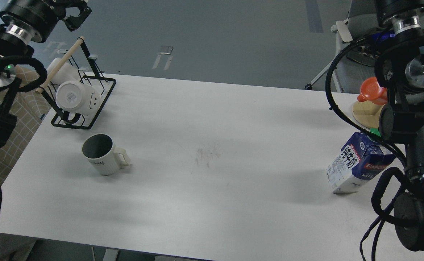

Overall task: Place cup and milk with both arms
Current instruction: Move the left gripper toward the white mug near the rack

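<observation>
The cup (pixel 102 155), white and ribbed with a dark grey inside, stands upright on the left part of the white table (pixel 212 119), its handle pointing right. The milk (pixel 357 163), a dark blue and white carton with a green cap, stands at the table's right side, partly behind my right arm (pixel 415 119). My left gripper (pixel 75 13) is high at the top left, far above and behind the cup; it is dark and cut by the frame edge. My right arm runs up out of the top edge; its gripper is out of view.
A black wire rack (pixel 88 108) with a wooden bar holds plain white smiley mugs (pixel 75 96) at the back left. An orange mug (pixel 372 90) hangs above a wooden disc (pixel 365 113) at the back right, behind the milk. A chair (pixel 342 32) stands beyond the table.
</observation>
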Motion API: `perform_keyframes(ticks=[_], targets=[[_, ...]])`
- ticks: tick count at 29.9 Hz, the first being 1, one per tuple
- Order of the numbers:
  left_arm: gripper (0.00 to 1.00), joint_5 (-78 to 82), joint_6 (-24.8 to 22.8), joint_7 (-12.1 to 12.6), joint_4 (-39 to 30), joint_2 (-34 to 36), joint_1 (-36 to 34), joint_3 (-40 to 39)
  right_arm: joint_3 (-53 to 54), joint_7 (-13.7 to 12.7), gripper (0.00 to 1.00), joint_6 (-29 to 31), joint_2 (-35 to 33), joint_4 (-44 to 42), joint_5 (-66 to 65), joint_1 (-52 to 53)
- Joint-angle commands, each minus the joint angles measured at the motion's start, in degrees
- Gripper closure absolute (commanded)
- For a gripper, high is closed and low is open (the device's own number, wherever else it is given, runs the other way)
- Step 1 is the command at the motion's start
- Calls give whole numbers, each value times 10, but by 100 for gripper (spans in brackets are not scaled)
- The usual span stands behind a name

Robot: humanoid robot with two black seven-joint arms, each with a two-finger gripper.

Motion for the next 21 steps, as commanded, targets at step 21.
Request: perform_keyframes(ticks=[21], targets=[[2, 500, -93, -76, -271, 293, 334, -14, 1, 0, 0, -1, -44, 52, 1, -70]])
